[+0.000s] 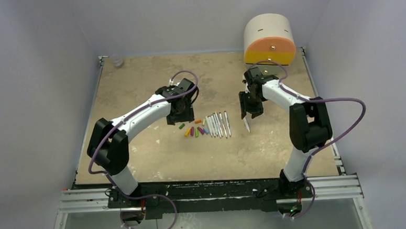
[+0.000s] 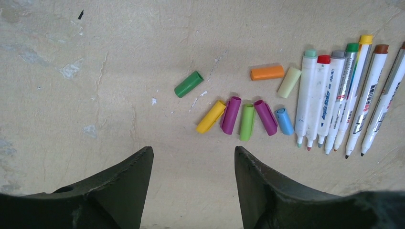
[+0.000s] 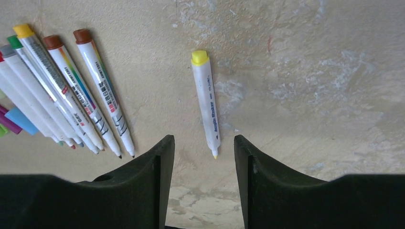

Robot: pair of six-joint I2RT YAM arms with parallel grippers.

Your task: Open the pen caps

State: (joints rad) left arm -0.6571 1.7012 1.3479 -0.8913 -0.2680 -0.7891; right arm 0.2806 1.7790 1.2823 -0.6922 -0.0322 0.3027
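Several loose pen caps lie on the table: a dark green cap point(image 2: 188, 84), an orange cap point(image 2: 267, 72), a pale green cap point(image 2: 289, 82), and a row of yellow point(image 2: 210, 116), magenta point(image 2: 230, 115), light green point(image 2: 247, 122), magenta point(image 2: 266, 117) and blue point(image 2: 284, 121) caps. Several uncapped white pens point(image 2: 334, 102) lie side by side to their right, also in the right wrist view point(image 3: 62, 90). One uncapped yellow-ended pen point(image 3: 205, 102) lies apart point(image 1: 246, 124). My left gripper point(image 2: 193, 155) is open and empty above the caps. My right gripper point(image 3: 203, 143) is open, its jaws either side of the yellow pen's tip.
A round cream-and-orange drawer unit point(image 1: 269, 39) stands at the back right. A small clear object point(image 1: 117, 60) sits at the back left corner. The table's metal rail point(image 1: 210, 193) runs along the near edge.
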